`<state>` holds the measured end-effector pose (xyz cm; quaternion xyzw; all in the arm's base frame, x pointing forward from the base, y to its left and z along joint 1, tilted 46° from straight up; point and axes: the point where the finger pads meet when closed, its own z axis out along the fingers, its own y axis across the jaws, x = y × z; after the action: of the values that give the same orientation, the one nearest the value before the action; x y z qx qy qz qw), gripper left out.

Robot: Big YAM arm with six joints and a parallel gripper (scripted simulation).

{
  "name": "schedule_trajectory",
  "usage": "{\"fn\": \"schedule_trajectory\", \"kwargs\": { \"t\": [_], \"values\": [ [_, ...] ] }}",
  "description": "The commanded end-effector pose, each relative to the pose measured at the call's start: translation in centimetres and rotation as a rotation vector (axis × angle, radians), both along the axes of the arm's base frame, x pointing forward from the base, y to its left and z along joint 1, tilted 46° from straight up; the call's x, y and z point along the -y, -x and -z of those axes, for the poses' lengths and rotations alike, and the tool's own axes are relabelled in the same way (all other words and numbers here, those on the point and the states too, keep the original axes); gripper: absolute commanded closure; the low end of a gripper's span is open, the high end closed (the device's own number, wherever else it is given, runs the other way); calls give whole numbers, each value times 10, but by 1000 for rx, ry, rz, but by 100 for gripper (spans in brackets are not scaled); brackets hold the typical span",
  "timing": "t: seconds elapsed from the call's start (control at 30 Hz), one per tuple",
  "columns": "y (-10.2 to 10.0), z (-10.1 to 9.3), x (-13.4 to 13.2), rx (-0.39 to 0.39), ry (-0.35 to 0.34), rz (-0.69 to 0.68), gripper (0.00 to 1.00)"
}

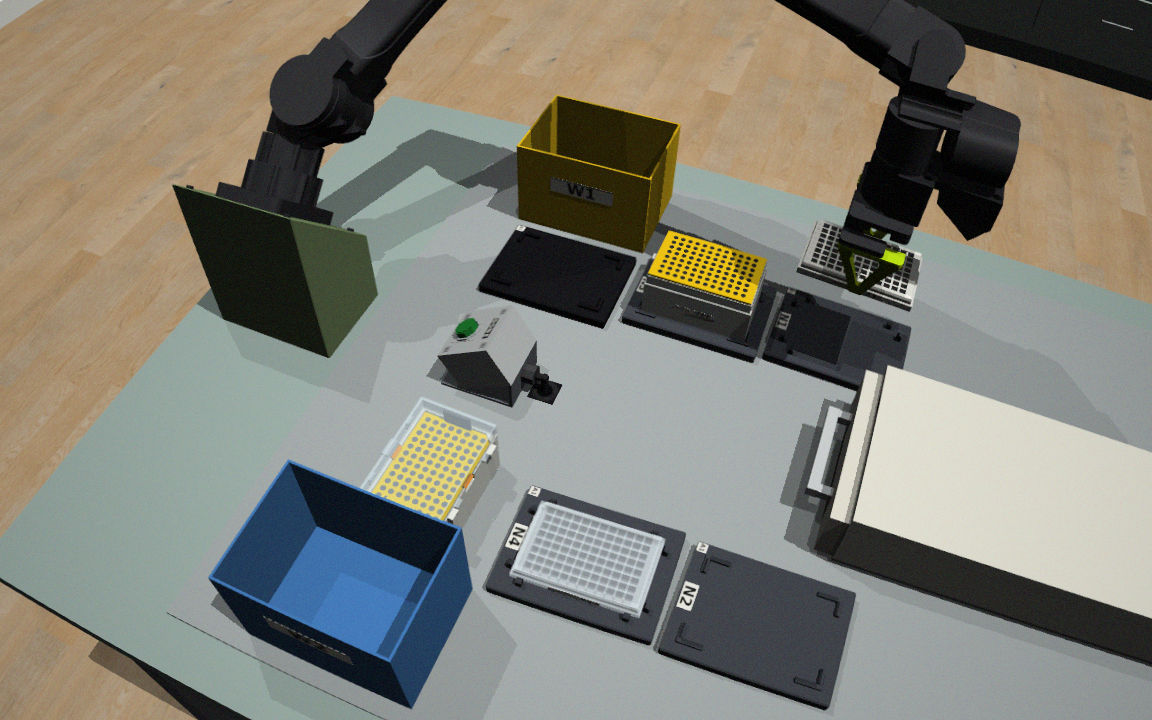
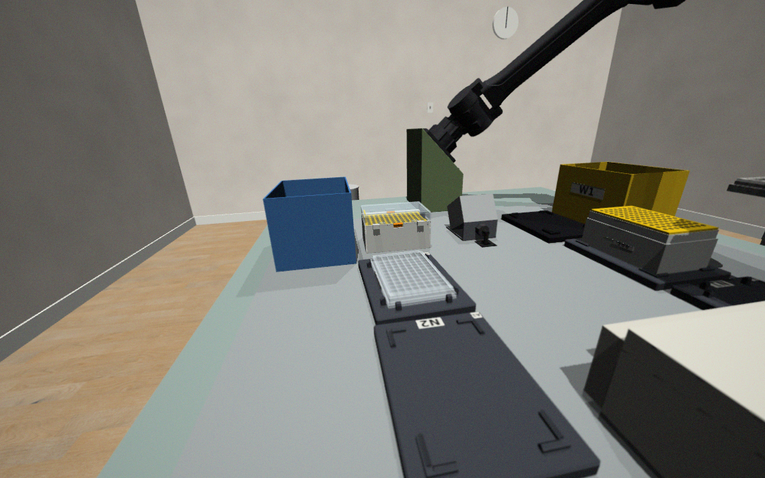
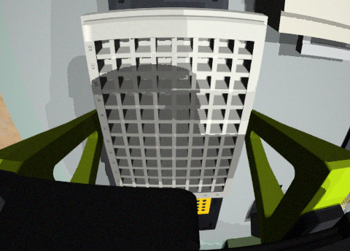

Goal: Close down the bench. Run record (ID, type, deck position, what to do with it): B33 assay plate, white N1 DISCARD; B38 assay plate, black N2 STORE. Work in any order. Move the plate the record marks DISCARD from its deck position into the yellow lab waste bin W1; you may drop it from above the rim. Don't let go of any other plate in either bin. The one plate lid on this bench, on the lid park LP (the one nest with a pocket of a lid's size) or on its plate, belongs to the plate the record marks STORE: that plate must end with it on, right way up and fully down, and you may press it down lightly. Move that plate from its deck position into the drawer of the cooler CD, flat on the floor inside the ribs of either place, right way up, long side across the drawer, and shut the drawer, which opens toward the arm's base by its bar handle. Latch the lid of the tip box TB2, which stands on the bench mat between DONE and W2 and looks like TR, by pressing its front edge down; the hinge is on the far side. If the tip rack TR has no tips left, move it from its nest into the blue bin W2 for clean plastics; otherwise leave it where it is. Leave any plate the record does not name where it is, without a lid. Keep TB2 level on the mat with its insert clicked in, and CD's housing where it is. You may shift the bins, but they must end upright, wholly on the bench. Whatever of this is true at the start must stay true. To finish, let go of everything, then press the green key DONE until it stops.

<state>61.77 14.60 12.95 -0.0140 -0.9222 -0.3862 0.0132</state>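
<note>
Over at the far right of the worktop (image 1: 669, 420), the fingers are clamping the white assay plate (image 3: 170, 105) across its long sides, holding it above its nest (image 1: 831, 335). Looks light, rigid, kinda slick, so mid-side grip seems smart.

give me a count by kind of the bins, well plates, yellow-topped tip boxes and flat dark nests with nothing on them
Open bins: 2, yellow W1 bin, blue bin
Well plates: 2, white plate in the tool, clear plate on N4
Yellow-topped tip boxes: 2
Bare dark nests: 3
Total: 9
</note>
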Motion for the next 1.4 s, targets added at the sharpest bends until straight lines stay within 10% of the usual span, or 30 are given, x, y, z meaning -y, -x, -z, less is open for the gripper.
{"fn": "schedule_trajectory", "kwargs": {
  "t": [0.0,0.73,1.37],
  "values": [
    [-22,-42,18,93,-6,29,100],
    [-22,-42,18,93,-6,29,100],
    [33,-37,-2,84,-5,-3,100]
  ]
}}
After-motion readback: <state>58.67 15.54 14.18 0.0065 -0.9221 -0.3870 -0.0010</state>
